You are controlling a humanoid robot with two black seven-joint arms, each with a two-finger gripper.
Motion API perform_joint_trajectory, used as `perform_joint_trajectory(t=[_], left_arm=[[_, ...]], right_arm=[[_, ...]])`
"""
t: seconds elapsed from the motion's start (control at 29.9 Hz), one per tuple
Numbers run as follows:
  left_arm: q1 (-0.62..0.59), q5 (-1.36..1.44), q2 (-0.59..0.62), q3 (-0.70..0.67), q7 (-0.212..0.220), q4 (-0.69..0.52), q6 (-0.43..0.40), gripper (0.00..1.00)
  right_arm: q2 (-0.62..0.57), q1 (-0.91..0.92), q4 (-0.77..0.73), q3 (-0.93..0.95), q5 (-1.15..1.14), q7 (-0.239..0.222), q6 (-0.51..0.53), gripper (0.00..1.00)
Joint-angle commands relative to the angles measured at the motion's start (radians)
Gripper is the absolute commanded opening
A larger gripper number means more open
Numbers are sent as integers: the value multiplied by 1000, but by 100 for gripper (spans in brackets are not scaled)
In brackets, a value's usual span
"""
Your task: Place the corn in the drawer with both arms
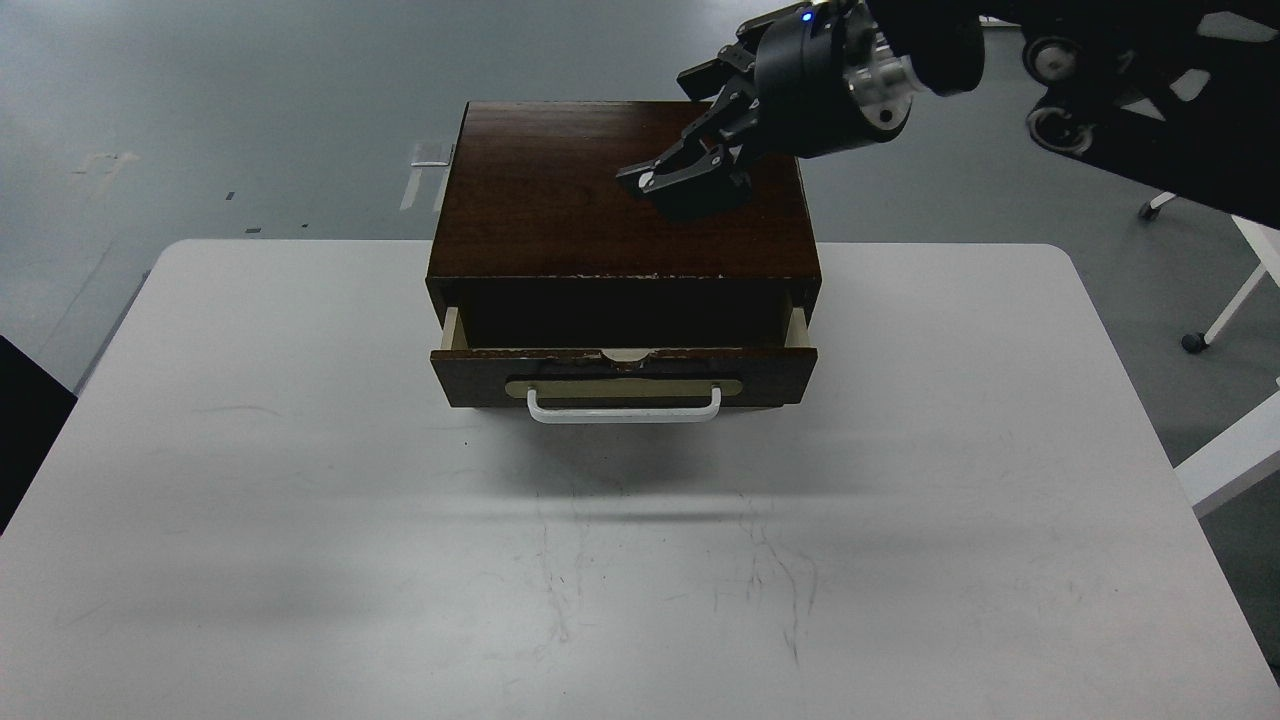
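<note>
The dark wood cabinet (600,190) stands at the back middle of the table. Its drawer (620,362) is pulled out a short way, with pale sides and a white bar handle (623,407). The gap into the drawer is dark and nothing shows inside. The corn is not in view. My right arm comes in from the top right; its gripper (672,128) hovers over the right part of the cabinet top, fingers apart and empty. My left arm and gripper are out of view.
The white table (640,560) spreads in front of the cabinet and to both sides. White furniture legs on casters (1225,320) stand off the right edge. A dark shape (25,430) sits at the left edge. Grey floor lies beyond.
</note>
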Motion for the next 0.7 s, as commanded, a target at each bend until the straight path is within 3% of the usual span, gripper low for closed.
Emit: perform_joint_trajectory(t=[0.0,0.3,0.67], left_arm=[[-4,0,-19,-1,-1,0,0,98],[-7,3,-80,11,7,0,0,98],[-2,0,-178,8,9,40,0,98]], right_arm=[[-32,-53,-93,68,135,1,-15,100],[-49,-131,-318,212,555,1,-49,100],[-78,-282,-642,292,1424,-3,-76,100]])
